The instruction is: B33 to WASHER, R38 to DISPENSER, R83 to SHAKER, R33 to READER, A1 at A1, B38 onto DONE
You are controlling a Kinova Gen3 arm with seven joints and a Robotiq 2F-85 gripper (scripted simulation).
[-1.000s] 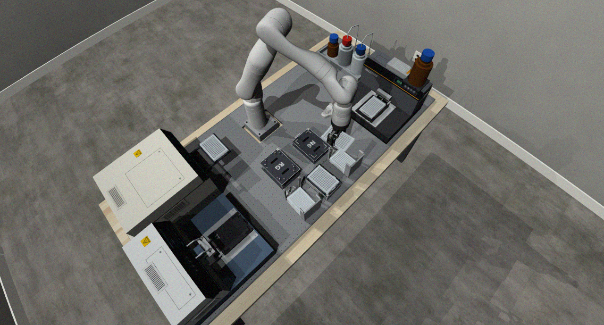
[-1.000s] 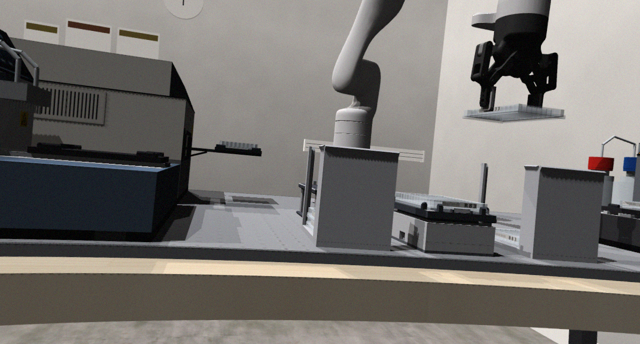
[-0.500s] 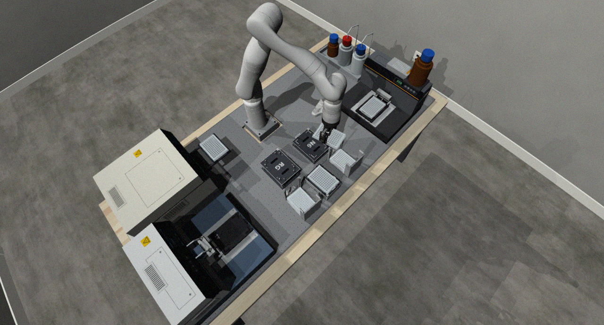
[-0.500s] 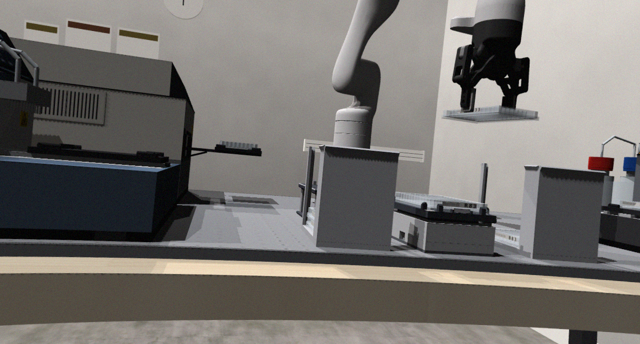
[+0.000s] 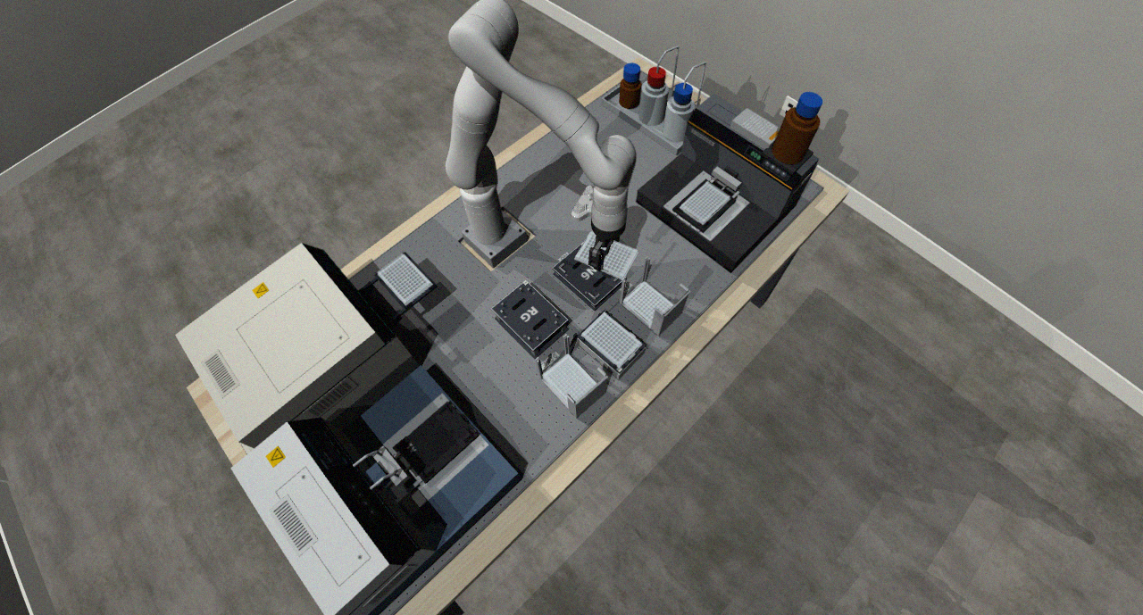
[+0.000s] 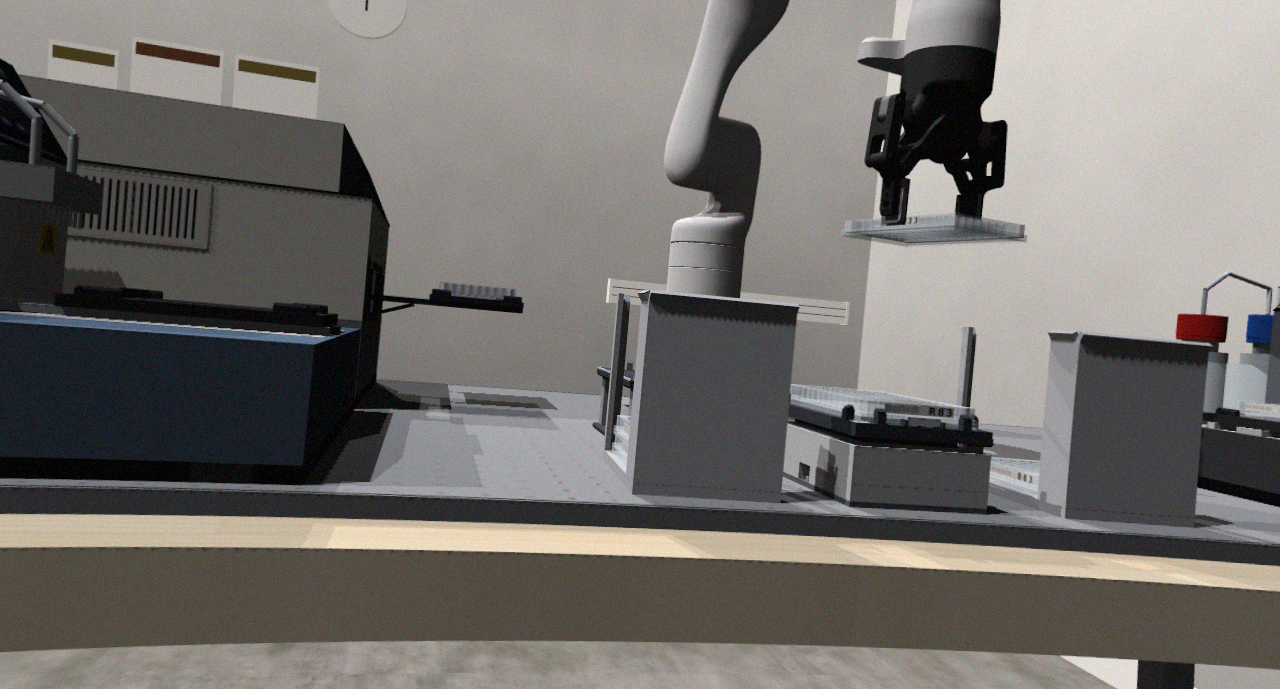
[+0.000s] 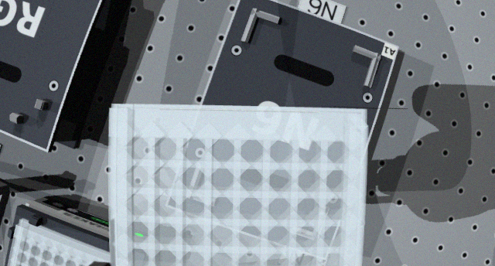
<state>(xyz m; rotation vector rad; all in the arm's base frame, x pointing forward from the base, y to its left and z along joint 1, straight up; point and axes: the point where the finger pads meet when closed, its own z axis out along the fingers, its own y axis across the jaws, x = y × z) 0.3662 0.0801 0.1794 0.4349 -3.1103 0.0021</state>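
My gripper is shut on a clear well plate and holds it level, high above the deck. The side view shows my gripper's fingers on the long sides of the plate, whose faint label seems to end in 33. In the wrist view the plate fills the lower middle and partly overlaps the dark nest N6 below it, whose locators hold no plate. N6 stands left of the IN rack. Plate R83 sits on its station.
Nest RG stands left of N6 and holds no plate. A second rack stands near the front edge. The dispenser with a plate and bottles are at the back right. A plate lies on a tray by the beige instrument.
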